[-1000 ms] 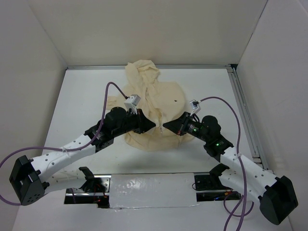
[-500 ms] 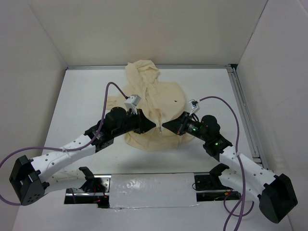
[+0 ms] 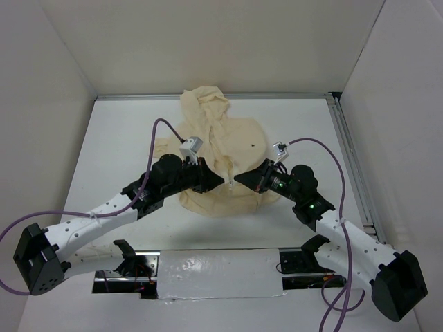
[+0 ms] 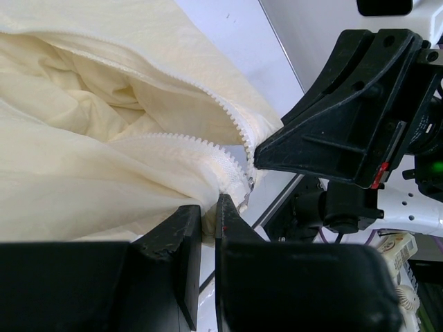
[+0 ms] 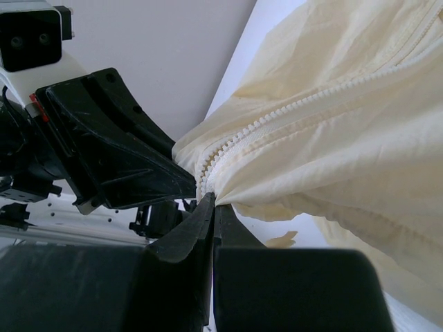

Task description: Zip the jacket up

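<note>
We see the jacket (image 3: 239, 142) lying in the middle of the white table (image 3: 118, 138), with its hood (image 3: 204, 104) toward the top of the frame. The left gripper (image 3: 220, 181) and the right gripper (image 3: 239, 180) meet at its lower edge (they almost touch). In the left wrist view, the fingers (image 4: 173, 235) pinch cloth beside the zipper teeth (image 4: 232, 121). In the right wrist view, the fingers (image 5: 188, 232) press together on cloth too. We can make out the zipper pull, and the grippers hide the hem.

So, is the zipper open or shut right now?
Open. The zipper shows two tooth rows spread wide apart, meeting only near the left gripper, which pinches the jacket.
</note>
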Robot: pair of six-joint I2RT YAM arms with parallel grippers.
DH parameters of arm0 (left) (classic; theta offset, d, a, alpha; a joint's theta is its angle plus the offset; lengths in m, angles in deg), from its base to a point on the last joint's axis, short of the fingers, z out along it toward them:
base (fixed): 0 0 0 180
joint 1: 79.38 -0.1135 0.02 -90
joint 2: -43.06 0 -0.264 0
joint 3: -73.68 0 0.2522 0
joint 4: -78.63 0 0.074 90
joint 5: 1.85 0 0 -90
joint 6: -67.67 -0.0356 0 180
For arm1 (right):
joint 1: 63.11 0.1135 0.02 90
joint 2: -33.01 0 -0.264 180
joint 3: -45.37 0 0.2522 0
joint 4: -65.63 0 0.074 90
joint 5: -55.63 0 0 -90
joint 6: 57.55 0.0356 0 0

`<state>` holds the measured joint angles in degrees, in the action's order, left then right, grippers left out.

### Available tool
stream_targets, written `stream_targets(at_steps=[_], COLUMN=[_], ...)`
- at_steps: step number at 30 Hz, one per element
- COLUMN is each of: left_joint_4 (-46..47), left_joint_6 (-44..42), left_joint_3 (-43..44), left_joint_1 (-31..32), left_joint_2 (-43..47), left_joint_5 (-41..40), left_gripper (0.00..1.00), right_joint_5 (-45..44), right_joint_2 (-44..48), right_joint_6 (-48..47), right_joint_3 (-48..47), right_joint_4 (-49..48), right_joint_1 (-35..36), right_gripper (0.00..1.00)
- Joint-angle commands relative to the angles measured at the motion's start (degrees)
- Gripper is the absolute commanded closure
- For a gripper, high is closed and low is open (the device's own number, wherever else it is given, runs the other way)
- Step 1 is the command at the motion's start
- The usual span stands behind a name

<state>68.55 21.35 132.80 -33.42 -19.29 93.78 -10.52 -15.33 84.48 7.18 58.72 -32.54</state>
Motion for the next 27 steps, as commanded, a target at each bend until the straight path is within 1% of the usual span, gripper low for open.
stream_targets(at_steps=[1,3,8,11,15,20,23,27], left_joint_4=[1.86,2.03,1.85,2.73,3.26,3.61,3.79,3.35], left_joint_6=[-0.26,-0.26,0.09,-0.26,-0.35,-0.70,-0.97,-0.88], left_joint_3=[-0.28,-0.28,0.16,0.16,0.17,-0.54,-0.54,-0.01], left_joint_1=[0.36,0.36,0.36,0.36,0.36,0.36,0.36,0.36], left_joint_2=[1.26,1.26,1.79,2.14,2.23,2.67,2.58,1.70], left_joint_5=[-0.44,-0.44,-1.41,-1.32,-0.53,0.26,0.35,0.26], left_gripper=[1.00,1.00,1.00,1.00,1.00,1.00,1.00,1.00], right_joint_5=[1.72,3.12,5.94,5.85,5.76,3.22,4.09,6.28], right_joint_2=[0.26,0.26,-0.27,-0.18,0.00,0.17,-0.18,-0.62], right_joint_6=[0.44,0.62,-0.88,-1.32,-0.79,-0.26,1.92,1.85], right_joint_3=[-1.76,-1.33,-1.77,-1.59,-1.06,-1.41,-0.19,-0.71], right_joint_4=[-2.54,-3.41,-0.96,0.27,-0.78,-0.25,-4.71,-5.61], right_joint_1=[-0.68,-0.77,-0.95,-1.03,-0.86,-1.12,-2.09,-2.18], right_gripper=[1.00,1.00,1.00,1.00,1.00,1.00,1.00,1.00])
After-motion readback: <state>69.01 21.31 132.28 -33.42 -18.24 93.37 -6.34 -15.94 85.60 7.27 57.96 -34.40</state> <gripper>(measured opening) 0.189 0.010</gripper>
